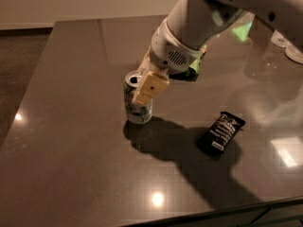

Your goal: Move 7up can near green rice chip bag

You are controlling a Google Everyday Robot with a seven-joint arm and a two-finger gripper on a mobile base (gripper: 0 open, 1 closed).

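While gripper (138,91) jaws clamp small silver-and-green aluminium 7up can (134,109) for carrying, wrinkly green rice chip bag (195,69) sits just beyond them.

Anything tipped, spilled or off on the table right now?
Nothing stands out. The gripper grips the 7up can, upright, no spill. The green rice chip bag is mostly hidden behind the arm; the black wrapper lies flat.

Dark table top (71,164), polished, glossy, throwing back lamp glints. Small silver-and-green aluminium can (136,110), bright metal sheen, pinched upright by the cream plastic gripper (137,86), smooth and matt. Flat black snack wrapper (220,132), slick, faintly shiny.
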